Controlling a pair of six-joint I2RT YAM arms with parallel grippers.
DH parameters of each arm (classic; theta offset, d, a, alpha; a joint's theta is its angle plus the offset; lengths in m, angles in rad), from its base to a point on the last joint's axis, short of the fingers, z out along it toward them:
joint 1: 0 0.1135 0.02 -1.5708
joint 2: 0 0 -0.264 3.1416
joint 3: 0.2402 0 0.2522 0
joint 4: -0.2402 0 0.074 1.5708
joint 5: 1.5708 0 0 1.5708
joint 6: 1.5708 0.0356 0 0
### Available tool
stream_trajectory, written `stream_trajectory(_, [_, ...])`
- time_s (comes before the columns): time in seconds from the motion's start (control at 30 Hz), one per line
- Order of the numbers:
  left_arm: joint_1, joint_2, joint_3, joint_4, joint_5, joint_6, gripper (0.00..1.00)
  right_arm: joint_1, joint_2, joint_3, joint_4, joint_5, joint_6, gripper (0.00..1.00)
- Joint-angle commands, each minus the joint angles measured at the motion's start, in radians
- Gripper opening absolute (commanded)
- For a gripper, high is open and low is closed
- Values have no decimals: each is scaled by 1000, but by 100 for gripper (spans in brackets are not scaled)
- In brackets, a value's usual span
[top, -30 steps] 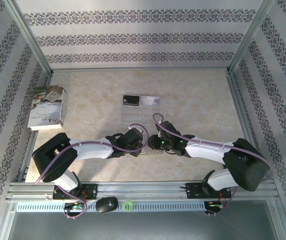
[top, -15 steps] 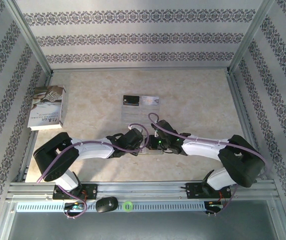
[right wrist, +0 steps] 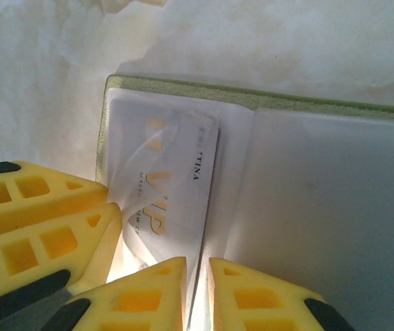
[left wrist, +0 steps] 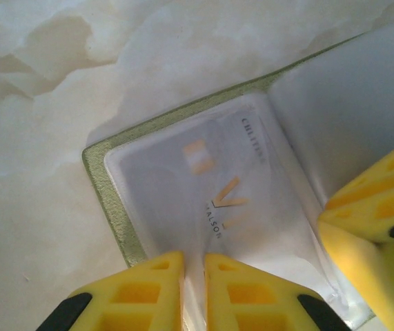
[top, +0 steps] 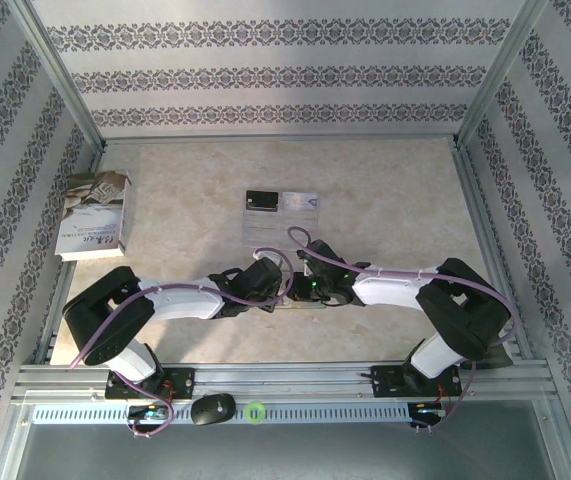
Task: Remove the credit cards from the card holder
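Marbled worktop (top: 395, 200); the card holder (left wrist: 103, 186) lies open on it. My left tool (left wrist: 194, 265) is closing on its near edge, my right tool (right wrist: 198, 265) is part open around the VIP card (right wrist: 176, 172), still pocketed. If I catch pocket film too, pulling could drag the holder.

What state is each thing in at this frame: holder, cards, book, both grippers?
holder: lying open, inside up.
VIP card: in the holder's clear pocket, not yet out.
black card: out of the holder, lying flat.
silver card: out, flat beside the black card.
book: closed, lying flat.
left gripper: slightly open, closing apparently on the holder's pocket film.
right gripper: part open around the VIP card's edge.
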Motion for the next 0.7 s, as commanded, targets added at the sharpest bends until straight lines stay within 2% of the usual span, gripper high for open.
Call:
stream_trajectory(0.0, [18,-6,-46,-38,103,-29,15,-3,22,30,-36,24,0,18])
stream_trajectory(0.3, [50,-36,-81,13,168,-45,10,-5,54,52,-54,14,12,22])
stream_trajectory(0.67, [91,-35,-119,93,245,-70,9,-13,99,24,91,-101,44,20])
